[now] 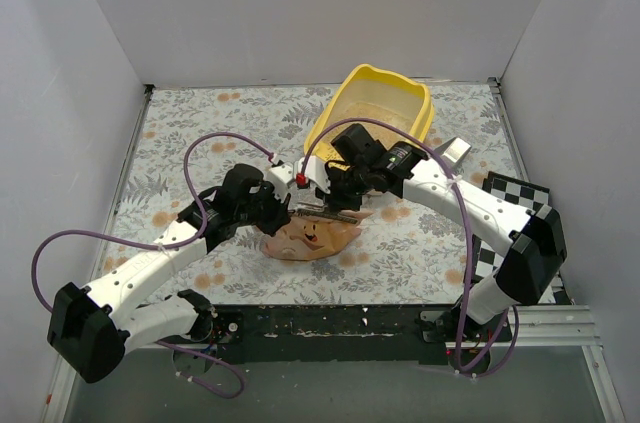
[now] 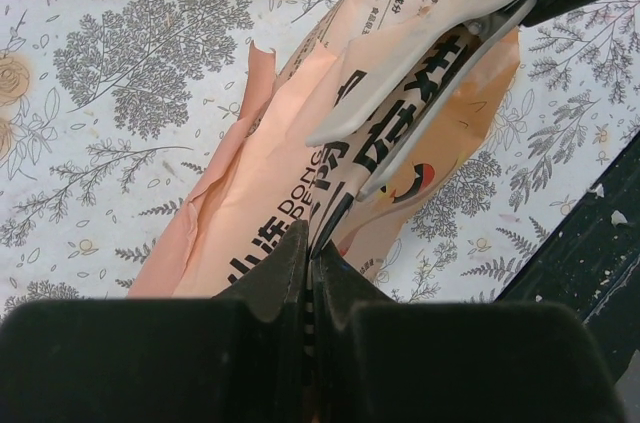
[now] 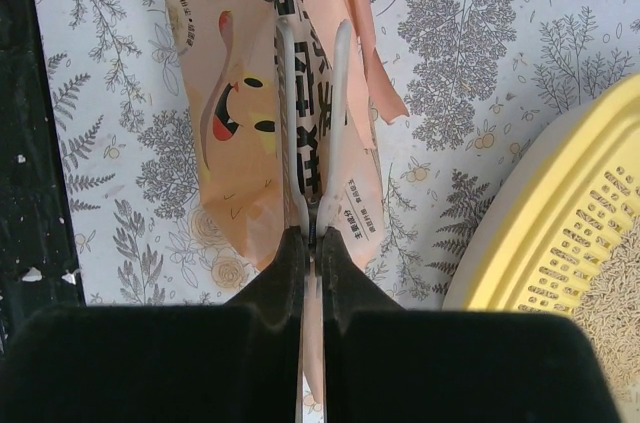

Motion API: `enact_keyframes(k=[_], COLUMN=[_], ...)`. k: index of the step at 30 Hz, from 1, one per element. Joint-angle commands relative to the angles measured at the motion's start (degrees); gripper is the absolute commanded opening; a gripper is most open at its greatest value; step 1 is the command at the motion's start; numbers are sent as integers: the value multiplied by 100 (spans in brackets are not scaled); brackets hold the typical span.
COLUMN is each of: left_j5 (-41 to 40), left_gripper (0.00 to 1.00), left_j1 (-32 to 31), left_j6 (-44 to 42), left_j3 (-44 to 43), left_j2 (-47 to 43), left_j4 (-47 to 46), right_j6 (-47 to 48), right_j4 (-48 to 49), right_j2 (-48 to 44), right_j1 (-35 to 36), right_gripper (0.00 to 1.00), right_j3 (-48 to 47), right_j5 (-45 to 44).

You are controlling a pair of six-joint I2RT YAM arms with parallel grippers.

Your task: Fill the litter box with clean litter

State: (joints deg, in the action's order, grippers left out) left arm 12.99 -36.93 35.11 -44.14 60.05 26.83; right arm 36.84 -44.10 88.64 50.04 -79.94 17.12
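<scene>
The yellow litter box [image 1: 345, 103] stands at the back right of the table and holds pale beige clean litter [image 1: 385, 101]. Its slotted lip [image 3: 560, 233] and some litter [image 3: 612, 293] show at the right of the right wrist view. A peach-pink crinkled bag with a cartoon cat [image 1: 312, 239] hangs between my grippers in front of the box. My left gripper [image 1: 283, 205] is shut on the bag's top edge [image 2: 400, 113]. My right gripper [image 1: 338, 205] is shut on a clip over the same edge from the other side [image 3: 240, 93]. The left fingertips pinch the strip, and the right ones squeeze the clip over it.
A grey metal scoop [image 1: 455, 151] lies right of the litter box. A black-and-white checkered board [image 1: 515, 198] sits at the right edge. White walls enclose the floral table [image 1: 200, 133] on three sides. The table's dark front edge [image 2: 600, 243] runs close below the bag.
</scene>
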Motion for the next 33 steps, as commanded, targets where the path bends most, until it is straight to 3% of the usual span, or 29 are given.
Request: enact_keyframes(k=[1, 9, 12, 15, 19, 22, 27, 33], left_j5=[-210, -218, -236, -245, -236, -227, -70, 379], left_gripper=[0, 0, 0, 0, 2, 7, 25, 38], left_j1=[-16, -7, -8, -16, -16, -16, -8, -7], left_j6=[-233, -207, -215, -207, -215, -215, -198, -40], left_j3=[-288, -262, -262, -271, -288, -314, -516, -1306], left_j2=[-213, -161, -143, -125, -90, -108, -108, 24], left_j4=[-187, -204, -204, -196, -161, -125, 50, 638], right_j6=[-159, -177, -195, -247, -300, -335, -738, -2189], right_j4=[-504, -337, -170, -3, 225, 410, 779, 1334], right_j2=[391, 14, -232, -417, -681, -927, -1357, -1613], right_j1=[138, 146, 146, 146, 146, 138, 137, 102], right_gripper=[4, 22, 33, 59, 83, 88, 92, 93], right_j3=[225, 444, 663, 813, 770, 682, 445, 59], right_j5=[-702, -386, -403, -455, -526, -552, -841, -2414])
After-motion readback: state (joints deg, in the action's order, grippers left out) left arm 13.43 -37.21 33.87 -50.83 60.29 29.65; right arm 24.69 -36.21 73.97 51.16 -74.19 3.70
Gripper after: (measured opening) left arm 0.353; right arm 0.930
